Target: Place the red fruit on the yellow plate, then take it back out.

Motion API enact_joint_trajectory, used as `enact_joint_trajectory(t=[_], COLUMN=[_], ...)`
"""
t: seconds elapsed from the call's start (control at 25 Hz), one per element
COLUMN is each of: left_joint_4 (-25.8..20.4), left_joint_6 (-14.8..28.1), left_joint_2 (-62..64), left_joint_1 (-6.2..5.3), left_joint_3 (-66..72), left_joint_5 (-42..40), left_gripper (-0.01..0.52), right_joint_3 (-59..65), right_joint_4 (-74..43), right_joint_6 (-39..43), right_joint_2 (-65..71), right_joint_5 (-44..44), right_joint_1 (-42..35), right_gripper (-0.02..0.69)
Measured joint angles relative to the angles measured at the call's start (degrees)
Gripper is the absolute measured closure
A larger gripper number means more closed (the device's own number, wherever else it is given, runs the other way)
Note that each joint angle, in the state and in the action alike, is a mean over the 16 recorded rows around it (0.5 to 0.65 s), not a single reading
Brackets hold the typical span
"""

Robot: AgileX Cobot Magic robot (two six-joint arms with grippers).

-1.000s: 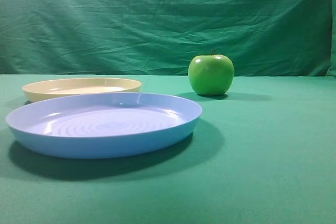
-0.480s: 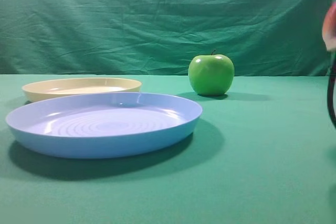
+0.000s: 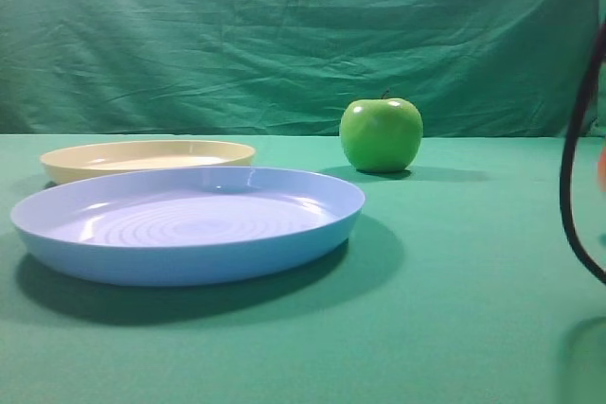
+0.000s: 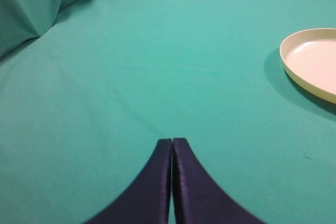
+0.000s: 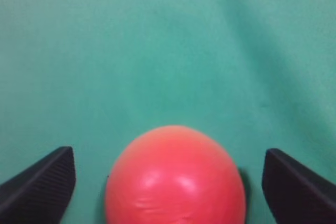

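Observation:
The red fruit (image 5: 176, 182) lies on the green cloth, filling the lower middle of the right wrist view. My right gripper (image 5: 168, 155) stands open around it, and cloth shows between the fruit and each dark finger (image 5: 42, 184). In the exterior view only an orange sliver of the fruit (image 3: 602, 169) shows at the right edge, beside the arm's black cable (image 3: 571, 177). The yellow plate (image 3: 147, 156) sits empty at the far left, also seen in the left wrist view (image 4: 315, 61). My left gripper (image 4: 172, 145) is shut with nothing in it, over bare cloth.
A large light-blue plate (image 3: 189, 229) stands in front of the yellow one, at front left. A glossy green apple (image 3: 381, 134) stands upright at the back, right of the middle. A green cloth backdrop (image 3: 284, 35) hangs behind the table.
The right arm has come in at the right edge of the exterior view. The red fruit, high at that edge half a second ago, now shows much lower.

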Motion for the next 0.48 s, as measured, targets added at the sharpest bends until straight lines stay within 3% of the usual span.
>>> enact_joint_trajectory(t=[0.2,0.32,0.48], left_joint_4=[0.00,0.00,0.00], left_joint_6=[0.00,0.00,0.00], left_joint_2=[0.00,0.00,0.00], left_joint_1=[0.00,0.00,0.00], left_joint_3=[0.00,0.00,0.00], left_joint_5=[0.00,0.00,0.00], left_gripper=[0.514,0.514,0.514], right_joint_3=[-6.44,-9.97,-13.35], right_joint_4=[0.05,0.08,0.23], right_joint_6=[0.48,0.59,0.70], right_joint_2=[-3.56,-7.19,-13.23], right_joint_5=[8.09,13.20,18.93], right_joint_1=[0.00,0.00,0.00], right_gripper=[0.070,0.143,0.291])
